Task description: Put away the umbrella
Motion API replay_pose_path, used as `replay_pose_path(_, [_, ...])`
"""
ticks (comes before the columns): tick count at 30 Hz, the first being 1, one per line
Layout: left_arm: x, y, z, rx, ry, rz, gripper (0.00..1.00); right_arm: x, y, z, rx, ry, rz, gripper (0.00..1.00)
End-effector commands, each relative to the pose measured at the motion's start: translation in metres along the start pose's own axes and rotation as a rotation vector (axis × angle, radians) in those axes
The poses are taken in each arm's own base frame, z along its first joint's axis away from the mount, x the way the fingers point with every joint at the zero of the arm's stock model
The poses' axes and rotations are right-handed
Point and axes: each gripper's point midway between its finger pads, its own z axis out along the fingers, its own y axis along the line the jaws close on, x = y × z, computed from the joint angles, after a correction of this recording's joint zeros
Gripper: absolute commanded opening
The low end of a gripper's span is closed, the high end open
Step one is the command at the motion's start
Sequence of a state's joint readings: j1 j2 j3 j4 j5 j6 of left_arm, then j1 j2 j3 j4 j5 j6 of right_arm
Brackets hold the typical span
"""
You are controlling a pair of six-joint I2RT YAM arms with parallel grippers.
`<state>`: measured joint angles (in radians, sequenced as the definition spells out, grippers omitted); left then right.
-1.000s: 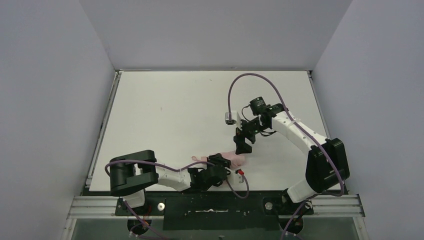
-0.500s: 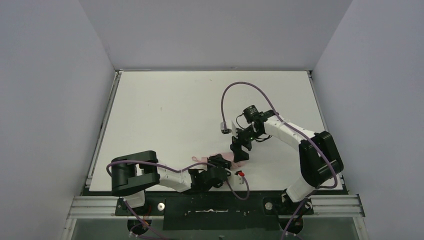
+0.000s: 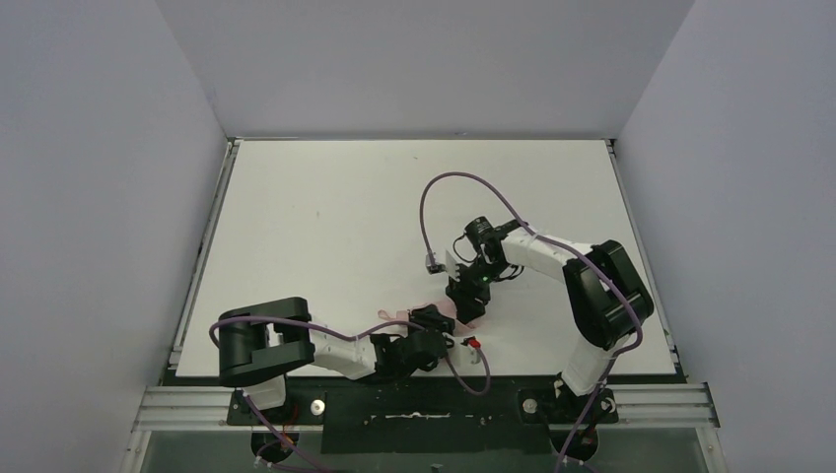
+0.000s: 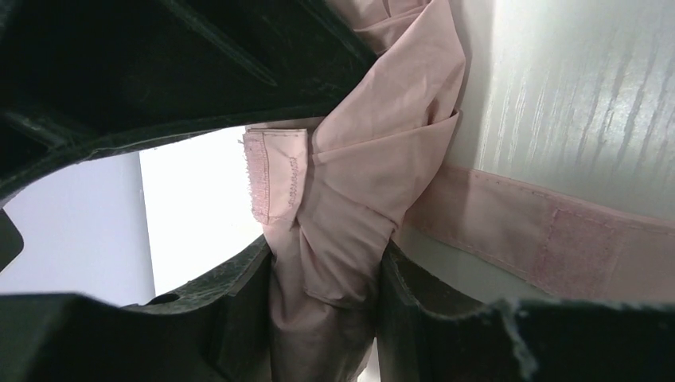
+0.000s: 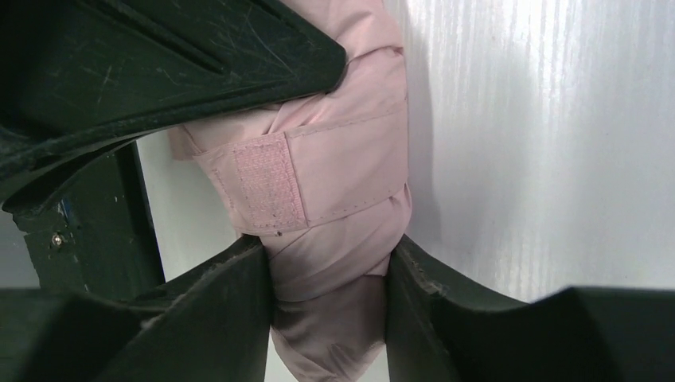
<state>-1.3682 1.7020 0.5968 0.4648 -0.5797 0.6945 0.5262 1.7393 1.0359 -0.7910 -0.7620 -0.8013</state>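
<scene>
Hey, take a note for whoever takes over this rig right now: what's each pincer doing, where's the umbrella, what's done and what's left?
Left pincer: shut on the umbrella, pinching its pink fabric.
Right pincer: shut on the same bundle, fingers touching both sides, just below a Velcro patch.
Umbrella: collapsed, lying on the table near its front edge, between the two arms.
Done: canopy gathered into a bundle.
Left: the strap lies loose on the table, unfastened; wrapping and fastening it is probably next.
</scene>
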Motion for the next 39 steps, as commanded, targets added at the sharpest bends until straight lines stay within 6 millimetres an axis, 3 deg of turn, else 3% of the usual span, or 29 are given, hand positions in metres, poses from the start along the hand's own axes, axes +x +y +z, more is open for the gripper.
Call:
replay_pose_path(1, [-0.01, 0.009, -0.009, -0.026, -0.051, -0.101, 0.0, 0.001, -0.031, -0.002, 0.12, 0.055, -0.019, 0.32])
replay_pose_path(3, [-0.013, 0.017, -0.014, -0.049, -0.065, -0.128, 0.1, 0.004, -0.034, -0.003, 0.137, 0.078, -0.006, 0.26])
replay_pose_path(5, [-0.018, 0.026, -0.02, -0.068, -0.084, -0.166, 0.31, 0.007, -0.038, -0.004, 0.157, 0.101, 0.004, 0.23])
replay_pose_path(12, [-0.035, 0.059, -0.058, -0.085, -0.188, -0.332, 0.67, 0.014, -0.052, -0.007, 0.265, 0.147, 0.008, 0.16])
replay_pose_path(17, [-0.045, 0.09, -0.113, -0.041, -0.325, -0.517, 0.7, 0.016, -0.066, -0.014, 0.405, 0.173, -0.02, 0.15])
replay_pose_path(21, [-0.022, 0.128, -0.15, -0.111, -0.371, -0.711, 0.69, 0.012, -0.069, -0.017, 0.509, 0.185, -0.069, 0.15])
replay_pose_path(26, [0.023, 0.173, -0.173, -0.234, -0.365, -0.971, 0.73, 0.004, -0.06, -0.011, 0.588, 0.177, -0.16, 0.15])
replay_pose_path(30, [0.055, 0.188, -0.169, -0.248, -0.259, -1.175, 0.8, 0.006, -0.05, 0.0, 0.604, 0.22, -0.23, 0.15])
replay_pose_path(39, [0.093, 0.199, -0.103, 0.067, -0.15, -1.584, 0.82, 0.006, -0.037, 0.006, 0.603, 0.236, -0.342, 0.15])
